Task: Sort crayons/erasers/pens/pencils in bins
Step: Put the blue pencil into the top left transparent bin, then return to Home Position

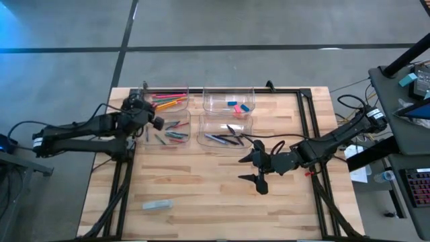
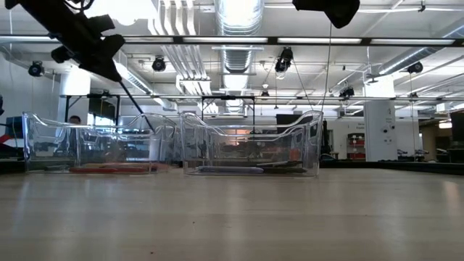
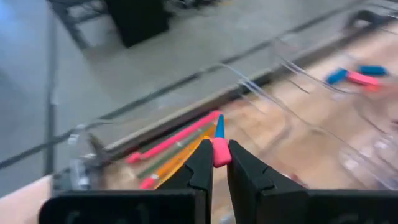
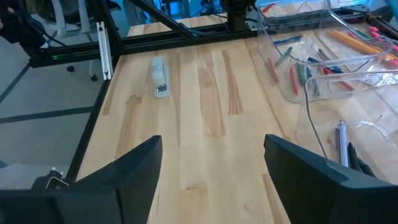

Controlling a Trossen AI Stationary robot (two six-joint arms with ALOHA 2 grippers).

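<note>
Four clear bins stand at the table's far middle. The far-left bin [image 1: 183, 91] holds pencils [image 1: 169, 102], the far-right bin [image 1: 213, 99] erasers [image 1: 236, 105], the near-left bin [image 1: 191, 125] crayons [image 1: 176, 133], the near-right bin [image 1: 201, 132] pens [image 1: 225, 139]. My left gripper [image 1: 144, 113] hangs over the left bins' left end, shut on a blue pencil [image 3: 219, 126]. My right gripper [image 1: 257, 168] is open and empty over the bare table, near side of the pens' bin. My left gripper pinches the blue pencil's pink end [image 3: 220, 153] between its two fingertips. The pencil runs on past the fingers, along them. In the low view it shows as a thin stick [image 2: 138, 107] slanting down from the gripper [image 2: 90, 40] toward the left bins, lifted clear.
A small grey-white block [image 1: 158, 204] lies on the table near the front left; it also shows in the right wrist view [image 4: 160, 78]. A black frame rail [image 1: 306, 114] runs along the table's right side. Bare wood lies between the bins and the near edge.
</note>
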